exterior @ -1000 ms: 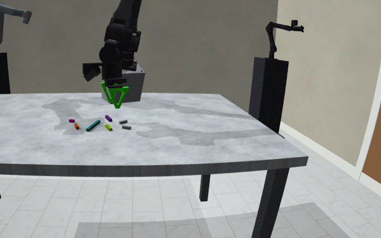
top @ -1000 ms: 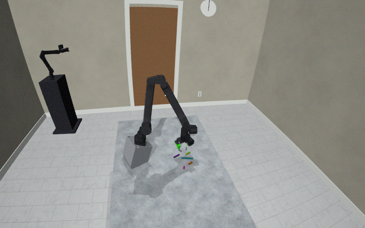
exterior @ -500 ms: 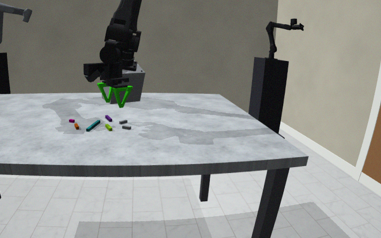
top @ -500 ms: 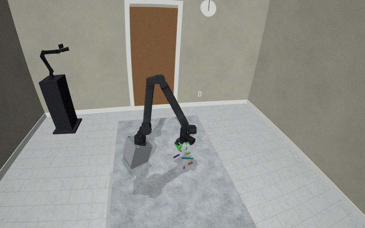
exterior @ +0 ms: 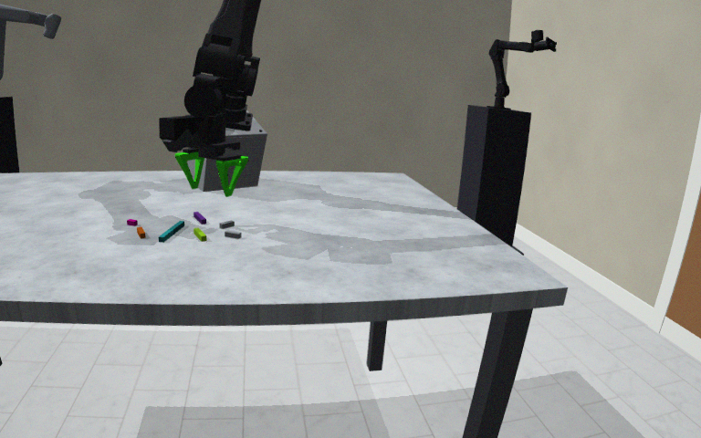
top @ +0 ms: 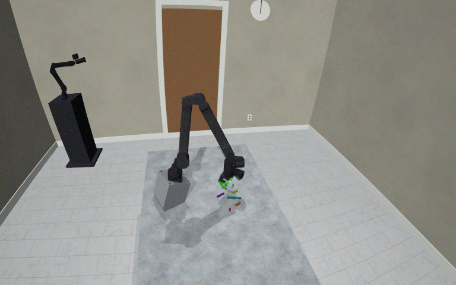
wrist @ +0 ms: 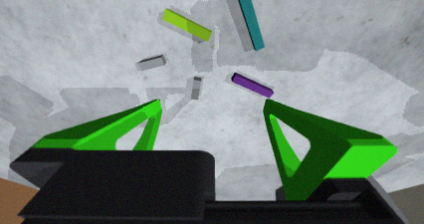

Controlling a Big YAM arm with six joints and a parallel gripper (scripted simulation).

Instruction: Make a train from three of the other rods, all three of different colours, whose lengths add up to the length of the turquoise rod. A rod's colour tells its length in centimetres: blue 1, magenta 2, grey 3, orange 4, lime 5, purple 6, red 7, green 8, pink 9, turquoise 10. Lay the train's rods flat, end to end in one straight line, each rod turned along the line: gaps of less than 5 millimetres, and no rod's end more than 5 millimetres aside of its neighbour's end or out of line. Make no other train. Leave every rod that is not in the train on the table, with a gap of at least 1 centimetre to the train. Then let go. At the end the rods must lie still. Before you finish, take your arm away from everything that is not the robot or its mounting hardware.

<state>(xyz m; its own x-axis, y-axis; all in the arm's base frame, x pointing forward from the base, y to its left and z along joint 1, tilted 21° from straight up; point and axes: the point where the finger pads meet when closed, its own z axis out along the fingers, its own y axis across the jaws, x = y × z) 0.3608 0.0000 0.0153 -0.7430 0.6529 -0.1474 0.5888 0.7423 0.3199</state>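
Observation:
Several rods lie flat and apart on the marble table (exterior: 376,282) (top: 223,247). The turquoise rod (exterior: 171,231) (top: 233,198) (wrist: 249,16) lies in the middle. An orange rod (exterior: 141,232) (top: 237,203) and a magenta rod (exterior: 131,222) (top: 230,209) lie on one side of it. A lime rod (exterior: 199,234) (top: 234,191) (wrist: 187,25), a purple rod (exterior: 199,217) (top: 219,195) (wrist: 253,85) and two grey rods (exterior: 226,224) (wrist: 197,87), (exterior: 233,234) (wrist: 150,62) lie on the other. My gripper (exterior: 211,188) (top: 224,184) (wrist: 212,105) is open and empty. It hangs above the table, near the purple rod and one grey rod.
The arm's grey base block (exterior: 248,154) (top: 170,194) stands on the table behind the rods. A black pedestal (exterior: 493,162) (top: 73,130) with a camera arm stands on the floor off the table's far corner.

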